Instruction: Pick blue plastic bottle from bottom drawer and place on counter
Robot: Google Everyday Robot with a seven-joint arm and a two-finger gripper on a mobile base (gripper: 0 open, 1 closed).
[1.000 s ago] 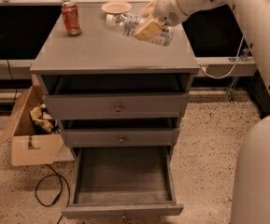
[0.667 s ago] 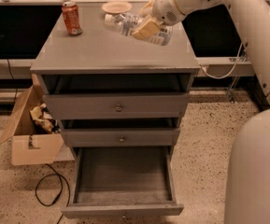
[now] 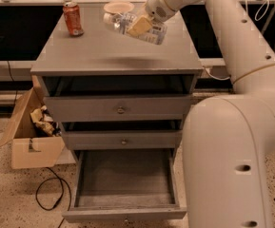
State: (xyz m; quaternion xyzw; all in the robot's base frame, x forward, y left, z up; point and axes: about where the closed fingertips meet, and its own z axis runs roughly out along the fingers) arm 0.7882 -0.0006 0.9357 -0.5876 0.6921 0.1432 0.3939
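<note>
1. Gripping the blue plastic bottle (image 3: 122, 23) across its middle, the gripper (image 3: 141, 26) hangs over the counter (image 3: 113, 53), toward 1 o'clock.
2. The bottle lies sideways, cap toward 9 o'clock, near a bowl (image 3: 119, 7) at 12.
3. A soda can (image 3: 73, 19) stands at 11 o'clock.
4. The bottom drawer (image 3: 125, 179) is pulled out at 6 o'clock.
</note>
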